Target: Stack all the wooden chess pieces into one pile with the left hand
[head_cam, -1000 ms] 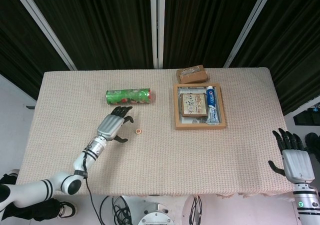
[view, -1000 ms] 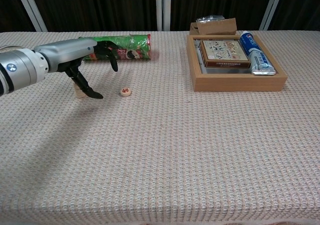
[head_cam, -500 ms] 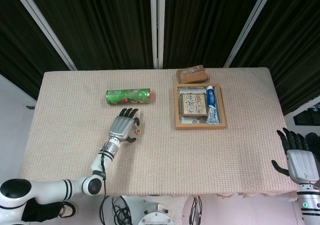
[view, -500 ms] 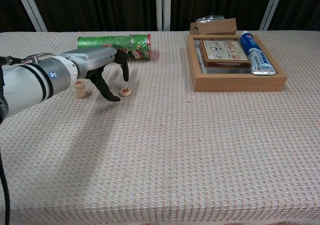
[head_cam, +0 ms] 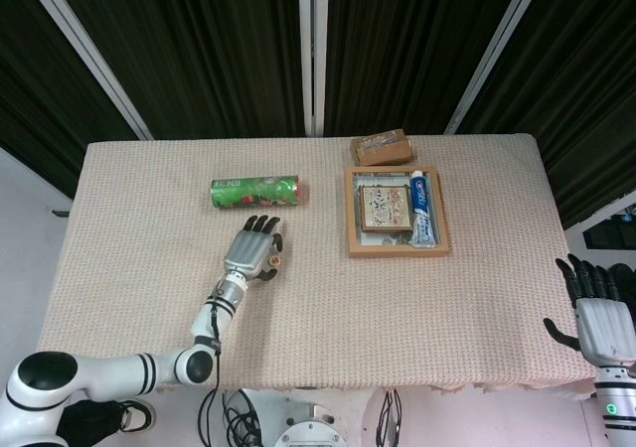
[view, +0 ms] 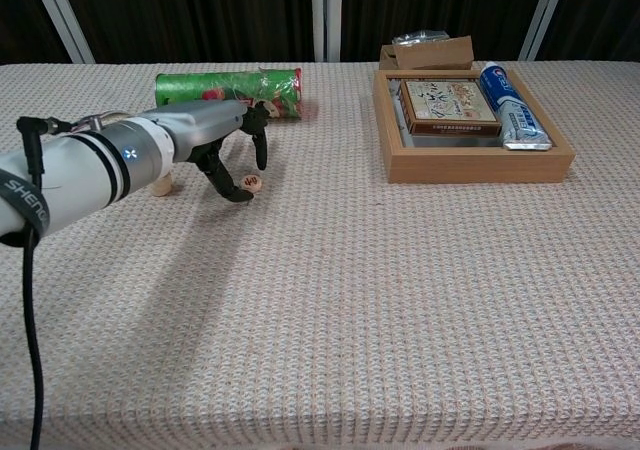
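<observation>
One loose round wooden chess piece with a red mark lies flat on the cloth; in the head view this piece peeks out at the right edge of my left hand. My left hand hovers over it with fingers apart, the thumb tip down on the cloth beside the piece and another finger hanging above it. The piece is not lifted. A short stack of chess pieces stands further left, mostly hidden behind my forearm. My right hand hangs open off the table's right front corner.
A green cylindrical can lies on its side just behind my left hand. A wooden tray at the right holds a box and a toothpaste tube. A brown box sits behind the tray.
My left hand has moved right, away from the short stack, and come down around the loose piece. The right hand has shifted slightly right in the head view.
</observation>
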Robot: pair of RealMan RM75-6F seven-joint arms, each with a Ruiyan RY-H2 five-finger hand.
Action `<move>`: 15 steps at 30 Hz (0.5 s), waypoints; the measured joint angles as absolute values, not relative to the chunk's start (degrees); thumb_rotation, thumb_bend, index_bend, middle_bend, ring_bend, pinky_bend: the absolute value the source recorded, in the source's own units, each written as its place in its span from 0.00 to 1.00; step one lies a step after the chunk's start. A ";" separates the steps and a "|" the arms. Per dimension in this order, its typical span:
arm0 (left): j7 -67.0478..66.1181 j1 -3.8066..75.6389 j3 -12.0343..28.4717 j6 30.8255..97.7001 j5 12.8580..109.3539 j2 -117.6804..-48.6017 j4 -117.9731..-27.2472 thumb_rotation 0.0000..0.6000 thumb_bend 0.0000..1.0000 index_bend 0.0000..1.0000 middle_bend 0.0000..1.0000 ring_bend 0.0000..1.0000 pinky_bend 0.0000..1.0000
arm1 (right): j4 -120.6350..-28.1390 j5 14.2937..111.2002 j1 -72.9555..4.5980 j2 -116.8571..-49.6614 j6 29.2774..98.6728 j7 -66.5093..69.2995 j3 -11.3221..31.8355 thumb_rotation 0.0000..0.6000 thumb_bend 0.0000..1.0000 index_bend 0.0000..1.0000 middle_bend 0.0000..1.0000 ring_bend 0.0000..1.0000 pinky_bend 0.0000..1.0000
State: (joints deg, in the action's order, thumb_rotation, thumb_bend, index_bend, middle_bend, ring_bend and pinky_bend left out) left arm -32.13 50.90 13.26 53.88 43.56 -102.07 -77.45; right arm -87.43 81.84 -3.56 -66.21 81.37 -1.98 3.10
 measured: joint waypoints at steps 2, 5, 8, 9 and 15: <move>-31.97 51.01 13.09 53.47 43.44 -102.18 -77.05 1.00 0.25 0.43 0.06 0.00 0.00 | -87.36 81.84 -3.51 -66.24 81.41 -1.92 3.09 1.00 0.17 0.00 0.00 0.00 0.00; -31.73 51.08 12.95 53.23 43.28 -102.36 -76.58 1.00 0.27 0.44 0.06 0.00 0.00 | -87.27 81.81 -3.46 -66.26 81.42 -1.88 3.09 1.00 0.17 0.00 0.00 0.00 0.00; -31.49 51.12 12.85 53.26 43.41 -102.51 -76.19 1.00 0.29 0.45 0.06 0.00 0.00 | -87.23 81.74 -3.45 -66.21 81.36 -1.85 3.11 1.00 0.17 0.00 0.00 0.00 0.00; -31.47 51.13 12.84 53.26 43.40 -102.53 -76.10 1.00 0.29 0.45 0.06 0.00 0.00 | -87.21 81.73 -3.45 -66.20 81.33 -1.84 3.12 1.00 0.17 0.00 0.00 0.00 0.00; -31.44 51.17 12.54 53.21 43.41 -102.71 -75.60 1.00 0.30 0.47 0.06 0.00 0.00 | -87.13 81.72 -3.47 -66.18 81.16 -1.74 3.11 1.00 0.18 0.00 0.00 0.00 0.00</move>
